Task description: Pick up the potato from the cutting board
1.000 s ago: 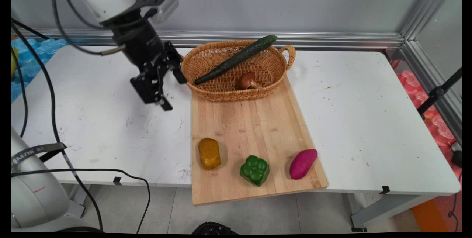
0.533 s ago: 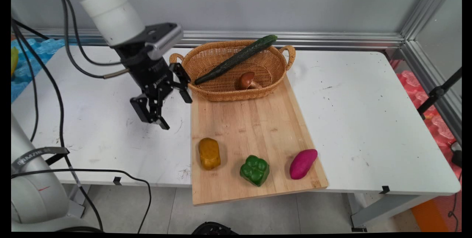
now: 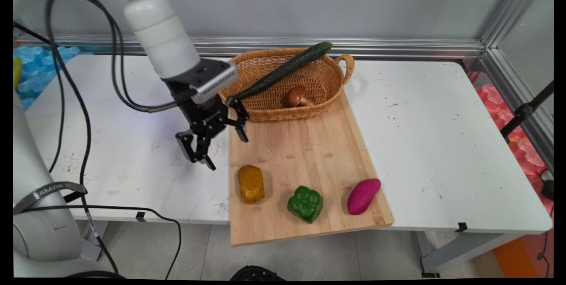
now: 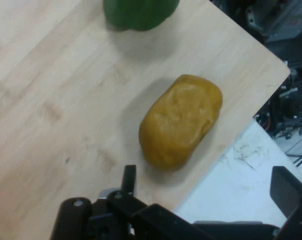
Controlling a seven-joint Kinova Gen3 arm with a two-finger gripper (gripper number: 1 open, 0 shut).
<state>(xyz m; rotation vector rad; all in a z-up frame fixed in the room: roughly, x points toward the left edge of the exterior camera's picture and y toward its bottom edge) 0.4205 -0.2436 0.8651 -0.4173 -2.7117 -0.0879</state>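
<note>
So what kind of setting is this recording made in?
Most likely a robotics lab test cell, not a kitchen: a white table walled by aluminium framing, foam padding on the floor beside it, and toy-like vegetables laid out on a cutting board.

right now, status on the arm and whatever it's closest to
Black two-finger gripper open, empty, above the wooden cutting board's left edge. Nearest: yellow-brown potato-shaped lump, untouched. Green bell pepper beyond it.

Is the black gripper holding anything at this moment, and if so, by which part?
Nothing is held. The black two-finger gripper is open and empty above the wooden cutting board's left edge, with the yellow-brown potato-shaped lump nearest.
</note>
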